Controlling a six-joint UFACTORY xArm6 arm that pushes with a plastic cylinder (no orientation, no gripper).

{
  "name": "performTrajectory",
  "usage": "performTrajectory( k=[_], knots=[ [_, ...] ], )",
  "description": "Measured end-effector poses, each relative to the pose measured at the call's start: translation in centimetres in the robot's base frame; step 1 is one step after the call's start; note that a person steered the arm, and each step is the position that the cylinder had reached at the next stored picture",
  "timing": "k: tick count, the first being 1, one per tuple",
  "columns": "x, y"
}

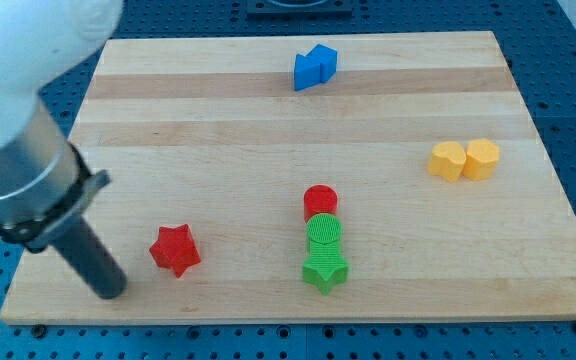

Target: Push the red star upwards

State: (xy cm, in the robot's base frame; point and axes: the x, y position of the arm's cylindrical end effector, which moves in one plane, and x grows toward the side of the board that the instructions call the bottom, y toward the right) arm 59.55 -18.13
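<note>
The red star (175,249) lies on the wooden board (268,130) at the lower left. My tip (111,291) rests on the board to the left of the star and a little below it, a short gap away, not touching it. The dark rod slants up to the view's left into the grey and white arm.
A red round block (320,202), a green round block (325,234) and a green star (325,271) form a touching column at lower centre. Two blue blocks sit together at the top centre. Two yellow blocks (464,160) sit side by side at the right.
</note>
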Motion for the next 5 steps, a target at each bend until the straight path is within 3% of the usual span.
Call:
performTrajectory(
  k=[2,4,5],
  knots=[
    [-0.6,4.6],
    [-11.8,9.5],
    [-11.1,9.5]
  ],
)
